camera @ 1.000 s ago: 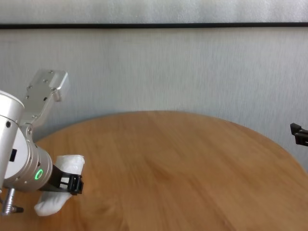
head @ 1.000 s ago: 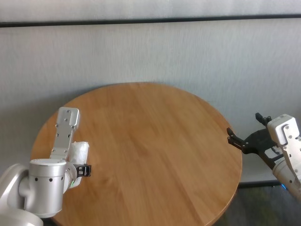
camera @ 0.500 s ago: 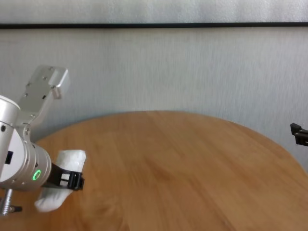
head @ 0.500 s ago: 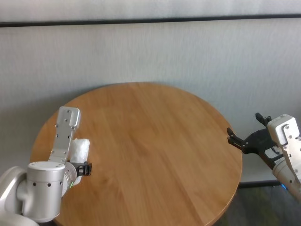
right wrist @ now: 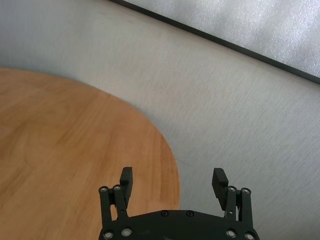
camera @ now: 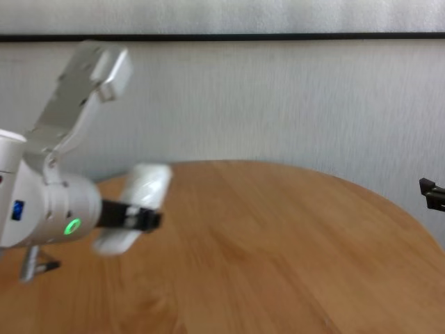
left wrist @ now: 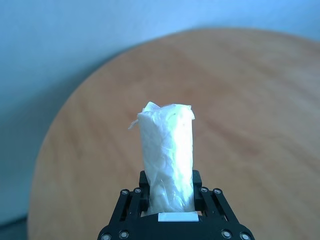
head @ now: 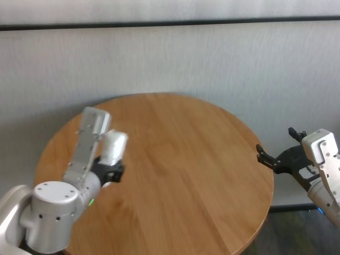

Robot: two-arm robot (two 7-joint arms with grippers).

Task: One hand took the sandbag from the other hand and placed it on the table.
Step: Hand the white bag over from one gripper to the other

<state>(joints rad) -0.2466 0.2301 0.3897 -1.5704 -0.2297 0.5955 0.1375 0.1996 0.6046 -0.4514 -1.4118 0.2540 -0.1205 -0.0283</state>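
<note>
Jaws of the left gripper [left wrist: 172, 200] clamp the sandbag [left wrist: 166, 155] upright

The slim black two-finger right gripper [right wrist: 173, 184] stands with its fingers [right wrist: 126, 181] spread wide and nothing between them, just off the curved edge of the round orange-brown wooden table [right wrist: 65, 145]. Beyond hangs a pale grey textured wall [right wrist: 210, 100] crossed by a dark strip [right wrist: 225, 42].

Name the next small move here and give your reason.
Probably carry the sandbag further toward the table's middle. The left gripper is shut on it, lifted above the wood, while the right gripper waits open off the table's right edge, far from any handover.
</note>
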